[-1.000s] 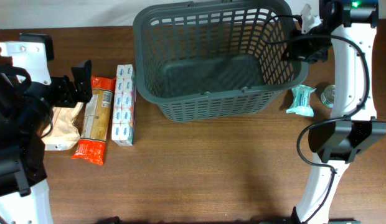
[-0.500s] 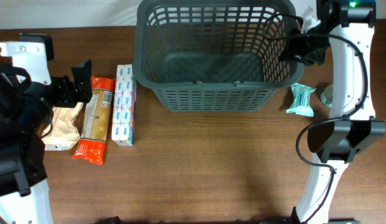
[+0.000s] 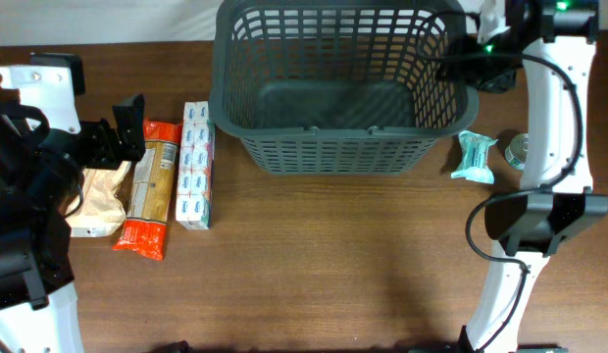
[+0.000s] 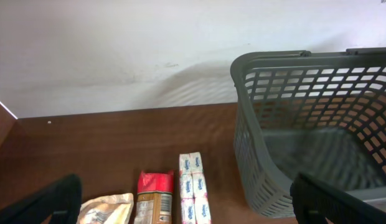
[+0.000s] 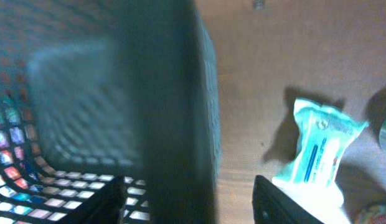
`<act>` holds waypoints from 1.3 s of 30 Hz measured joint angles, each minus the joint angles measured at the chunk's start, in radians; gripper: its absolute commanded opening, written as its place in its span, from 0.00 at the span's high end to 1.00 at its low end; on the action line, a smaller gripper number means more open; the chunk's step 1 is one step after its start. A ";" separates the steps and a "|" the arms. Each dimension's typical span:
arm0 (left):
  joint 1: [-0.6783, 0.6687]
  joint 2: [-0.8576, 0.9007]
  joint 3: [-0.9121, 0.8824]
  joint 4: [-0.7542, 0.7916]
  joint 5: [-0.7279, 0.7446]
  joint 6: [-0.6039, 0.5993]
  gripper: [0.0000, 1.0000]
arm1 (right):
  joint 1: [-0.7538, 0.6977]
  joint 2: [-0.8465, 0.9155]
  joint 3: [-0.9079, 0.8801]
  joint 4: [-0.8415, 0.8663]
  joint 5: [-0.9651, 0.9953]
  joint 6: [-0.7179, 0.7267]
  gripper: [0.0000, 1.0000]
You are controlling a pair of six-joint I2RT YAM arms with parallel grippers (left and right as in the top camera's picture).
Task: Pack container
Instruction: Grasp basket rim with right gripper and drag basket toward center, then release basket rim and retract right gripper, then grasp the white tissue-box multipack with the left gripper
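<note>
The container, a large dark grey slotted basket (image 3: 333, 152), stands flat at the back middle of the table and holds nothing. My right gripper (image 3: 468, 64) is open, its fingers straddling the basket's right wall (image 5: 174, 93) without closing on it; it shows in the right wrist view (image 5: 190, 199). My left gripper (image 3: 126, 132) is open and empty, hovering over the groceries left of the basket (image 4: 255, 155); its fingers (image 4: 180, 205) show at the frame's lower corners.
Left of the basket lie a strip of tissue packs (image 3: 194, 165), a red-orange package (image 3: 152, 186) and a beige bag (image 3: 100, 201). Right of it lie a teal packet (image 3: 474, 157) and a small tin can (image 3: 520, 149). A white wall stands behind.
The basket was tilted a second ago; it now sits flat, a little farther back. My right gripper has shifted slightly toward the back at the rim. The left arm has not moved.
</note>
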 measured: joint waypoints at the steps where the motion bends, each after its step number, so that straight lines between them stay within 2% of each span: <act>1: 0.000 0.000 0.000 0.000 0.000 0.000 0.01 | 0.000 -0.002 0.025 0.004 -0.002 -0.005 0.26; 6: 0.000 0.000 0.000 0.000 0.001 0.000 0.01 | -0.003 -0.082 0.190 -0.008 -0.007 -0.016 0.22; 10: 0.000 0.000 0.000 0.000 0.002 0.000 0.01 | -0.028 -0.241 0.293 -0.012 0.068 -0.017 0.15; 12: 0.000 0.000 0.000 0.000 0.002 0.000 0.01 | -0.085 -0.362 0.321 -0.023 0.143 -0.002 0.13; 15: 0.000 0.000 0.000 0.000 0.002 0.000 0.01 | -0.161 -0.451 0.343 -0.043 0.194 0.021 0.13; 16: 0.000 0.000 0.000 0.000 0.002 0.000 0.01 | -0.194 -0.469 0.346 -0.061 0.205 0.032 0.09; 17: 0.000 0.000 0.000 -0.002 0.003 0.000 0.01 | -0.232 -0.482 0.348 -0.077 0.214 0.048 0.01; 21: 0.000 0.001 0.000 -0.007 0.017 0.000 0.01 | -0.333 -0.479 0.317 -0.084 0.240 0.086 0.01; 24: 0.000 0.021 0.003 -0.083 0.029 0.000 0.01 | -0.373 -0.449 0.254 -0.085 0.244 0.097 0.01; 29: 0.000 0.157 0.006 -0.278 -0.025 0.000 0.00 | -0.400 -0.420 0.157 -0.085 0.254 0.108 0.01; 32: 0.000 0.273 0.004 -0.317 -0.064 0.000 0.00 | -0.400 -0.420 0.119 -0.085 0.254 0.109 0.01; 36: -0.006 0.446 0.001 -0.327 -0.085 0.012 0.11 | -0.400 -0.420 0.078 -0.085 0.254 0.111 0.01; 37: -0.013 0.488 0.000 -0.328 -0.089 0.026 0.18 | -0.400 -0.420 0.072 -0.085 0.254 0.111 0.01; 39: -0.032 0.561 0.000 -0.325 -0.100 0.052 0.19 | -0.400 -0.420 0.062 -0.085 0.254 0.111 0.01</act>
